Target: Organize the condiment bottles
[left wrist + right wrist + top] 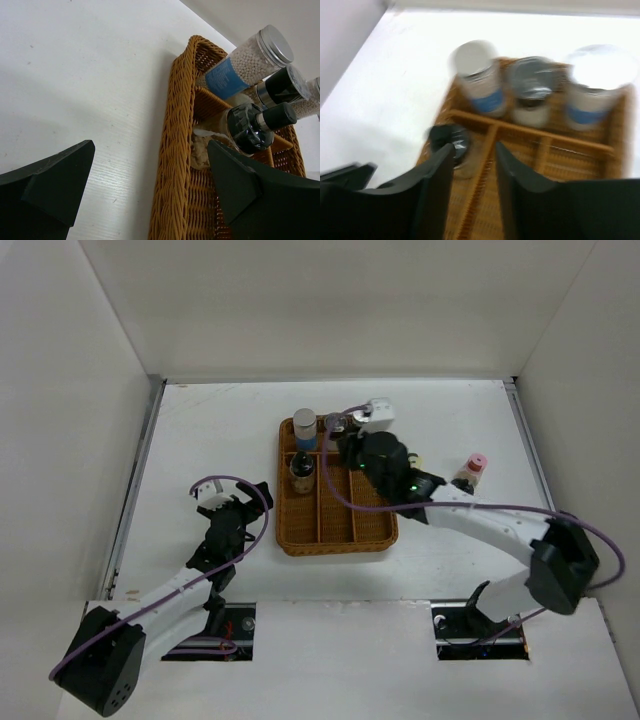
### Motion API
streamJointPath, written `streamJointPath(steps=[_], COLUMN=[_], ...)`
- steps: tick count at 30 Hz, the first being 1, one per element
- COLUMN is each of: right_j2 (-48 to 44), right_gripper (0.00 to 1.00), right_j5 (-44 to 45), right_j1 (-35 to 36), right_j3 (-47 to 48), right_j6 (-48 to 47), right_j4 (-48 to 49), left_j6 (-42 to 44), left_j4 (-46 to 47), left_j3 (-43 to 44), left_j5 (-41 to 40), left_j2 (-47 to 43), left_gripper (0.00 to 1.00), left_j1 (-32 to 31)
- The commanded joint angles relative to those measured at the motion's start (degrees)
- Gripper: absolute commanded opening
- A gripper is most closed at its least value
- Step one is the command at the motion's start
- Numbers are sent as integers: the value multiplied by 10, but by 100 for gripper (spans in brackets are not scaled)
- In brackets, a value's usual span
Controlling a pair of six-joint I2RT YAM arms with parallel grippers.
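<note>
Hovering above the wicker tray (pixel 340 548), the right gripper (pixel 473 152) had its jaws drawn close with only a narrow gap between them. The wrist view was smeared, but they appeared to be grasping nothing. The left gripper (pixel 150 150) was spread wide and vacant over the worktop (pixel 220 440), just beside the tray's left rim.

4 condiment bottles stood in the tray. Across the far row were a white blue-banded bottle (pixel 481 80), a dark-capped bottle (pixel 532 90) and a second white blue-banded bottle (pixel 595 85). Another dark-capped bottle (pixel 451 142) stood 1 row nearer, in the left compartment. A pink-capped bottle (pixel 474 468) sat on the worktop, well apart from the tray on its right.

Judging by this, the yellow-labelled bottle between the tray and the pink-capped bottle was the next to fetch. Doing it well would mean raising the right gripper straight up until clear of the caps before swinging right. The jaws should then spread fully, take the bottle around its body below the cap and keep it upright. It could then be lowered into a vacant compartment without nudging its neighbours.

No brand or wording could be read. The blue bands showed no legible print, and 1 banded bottle held small white beads behind a clear wall.
</note>
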Motion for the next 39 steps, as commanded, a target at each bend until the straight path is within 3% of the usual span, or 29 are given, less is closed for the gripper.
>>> streamJointPath(steps=[1,3,5,6,10,12,15,23,29,34,39], right_j2=[-77,-106,-123,-124,-105,-90,-59,-13,-70,-131,-94], right_gripper=[36,34,39,45,83,86,84,61,48,46,46], right_j5=[57,84,122,133,129,126,105,77,94,107,50], right_j1=[-70,-112,-144,-154,-187,-193,-205,-224,-219,-147,-69], right_j3=[-78,-122,-148,-155,-169,-169,-161,-145,-167,-151,-98], right_j6=[23,26,28,28,26,28,30,40,35,5,9], right_j4=[18,7,-20,-30,-42,-43,-38,-15,24,26,43], left_j6=[-6,-6,-6,-6,-4,-4,0,1,1,-2,-1], left_j4=[24,24,26,30,38,38,38,32,34,38,38], left_j3=[6,8,9,10,13,12,17,11,13,12,11], left_j5=[5,9,3,0,5,0,4,6,6,0,0], left_j2=[7,11,10,15,26,24,32,18,24,22,20], left_gripper=[100,100,100,100,100,100,100,100,100,100,100], left_j1=[3,-1,-3,-2,-6,-7,-5,-4,-4,-3,-8])
